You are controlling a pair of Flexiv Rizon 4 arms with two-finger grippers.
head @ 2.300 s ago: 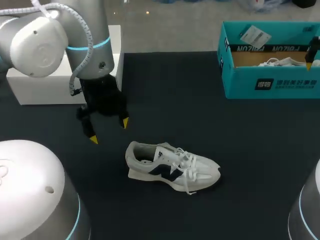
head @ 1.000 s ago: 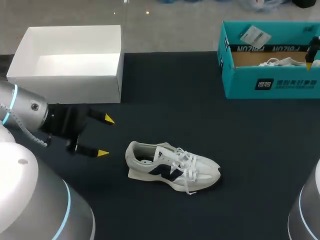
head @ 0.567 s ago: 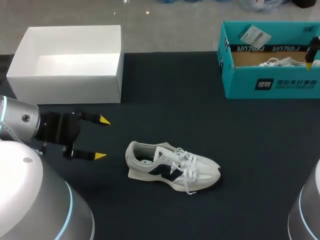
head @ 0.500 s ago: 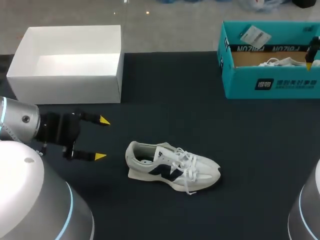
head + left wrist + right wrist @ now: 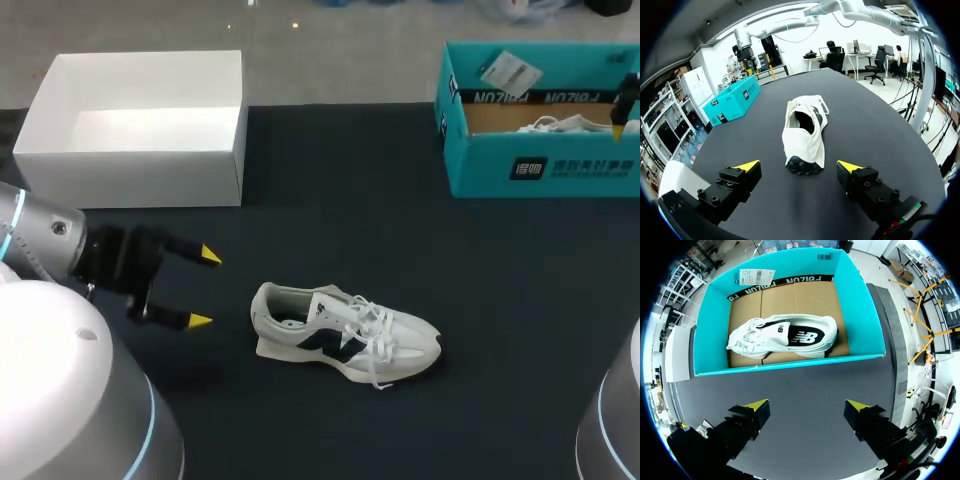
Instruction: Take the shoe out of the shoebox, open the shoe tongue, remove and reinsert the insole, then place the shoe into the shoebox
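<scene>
**A:** Where are the edges and the room to move?

**B:** Take the shoe (image 5: 340,335) as the mark. To its left hangs the left gripper (image 5: 205,288), low over the dark table (image 5: 400,220), fingers spread wide and holding nothing, with a strip of table between its yellow tips and the heel. Farther back on that side an open-topped white box (image 5: 130,180) stands at the table's far edge, well apart from the shoe. To the shoe's right a broad stretch of table runs to the shoebox (image 5: 540,165), which sits far back at the right.

**A:** Which way does the shoe point?

**B:** It stands upright on its sole. The heel faces the left gripper and the toe points away to the right, angled slightly toward the near edge. Its long axis runs nearly in line with that gripper's fingers.

**A:** What are the materials and shapes?

**B:** The shoe is a white low trainer with a dark side mark, loose white laces and a knobbly heel tread. The table has a matte, dark surface. The shoebox is teal card with straight walls and a brown floor, where a second shoe (image 5: 782,336) sits on its sole. The right gripper (image 5: 807,407) hangs just beside the shoebox's wall on the shoe's side, fingers wide apart and unladen.
</scene>
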